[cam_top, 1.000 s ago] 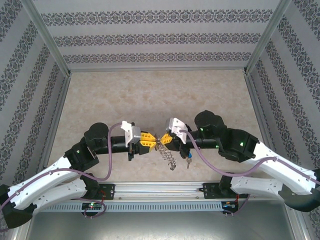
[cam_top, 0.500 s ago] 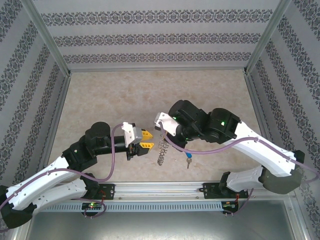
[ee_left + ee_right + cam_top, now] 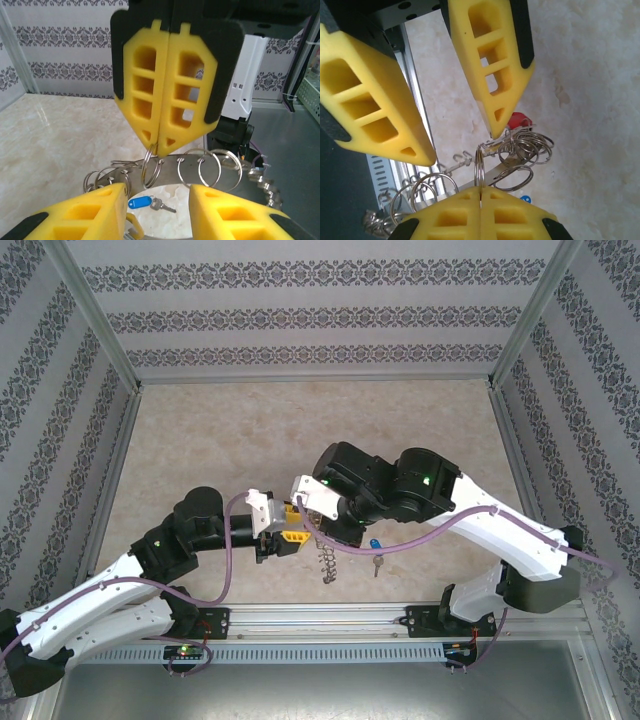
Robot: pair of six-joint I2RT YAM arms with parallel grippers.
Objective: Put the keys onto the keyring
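Observation:
The keyring (image 3: pixel 192 169), a flat grey metal ring fringed with wire loops, hangs from my right gripper (image 3: pixel 480 189), which is shut on one of its loops (image 3: pixel 479 170). In the top view the keyring (image 3: pixel 328 562) dangles below the two wrists. My left gripper (image 3: pixel 157 192) is open just in front of the ring, its yellow fingers (image 3: pixel 492 75) apart on either side of it and holding nothing. A key with a blue cap (image 3: pixel 140 202) lies on the table, seen through the ring's hole and also in the top view (image 3: pixel 374 543). A red cap (image 3: pixel 518 120) sits behind the loops.
The marble-look table (image 3: pixel 300 430) is walled by patterned panels and an aluminium frame (image 3: pixel 95 410). A metal rail (image 3: pixel 320 622) runs along the near edge by the arm bases. My right arm (image 3: pixel 480 515) reaches across the middle towards the left.
The left gripper has opened and let go of the keyring. The right arm has turned its gripper almost on the spot, still holding the ring by one loop.

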